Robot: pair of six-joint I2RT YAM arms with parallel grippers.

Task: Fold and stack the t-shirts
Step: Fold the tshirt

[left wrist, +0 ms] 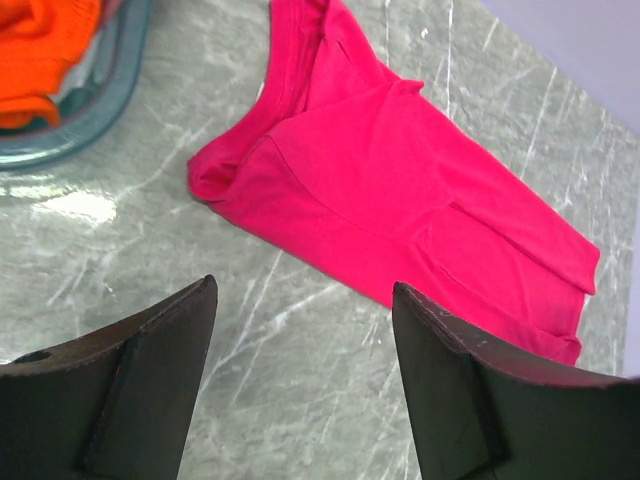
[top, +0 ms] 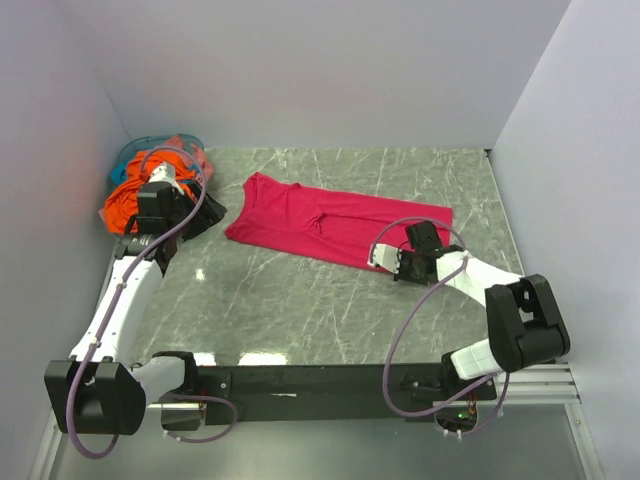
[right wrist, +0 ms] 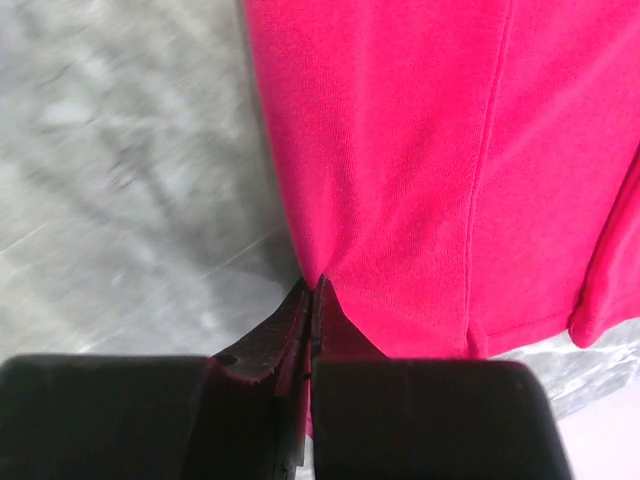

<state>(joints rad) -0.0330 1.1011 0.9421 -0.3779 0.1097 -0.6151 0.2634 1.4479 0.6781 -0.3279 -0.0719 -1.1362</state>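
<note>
**Partly hidden: the pinch at the shirt's edge**

Only a sliver of cloth shows between the fingertips of the right gripper [right wrist: 312, 300], pressed together on the near edge of the crimson-pink t-shirt [top: 330, 222]. The shirt lies creased on the marble table [top: 300, 300], its far sleeve cut off in the right wrist view. The left gripper [left wrist: 305, 380] hangs spread and empty beside the teal basket [left wrist: 100, 110]. The orange t-shirt [top: 128, 203] is heaped there, half covered by the left arm.

I see a bright pink shirt [top: 330, 225], an orange shirt [top: 125, 200], and a blue-green basket [left wrist: 95, 110]. The table [top: 300, 300] is grey-green with thin white streaks. The fingers [left wrist: 150, 400] are black.
</note>
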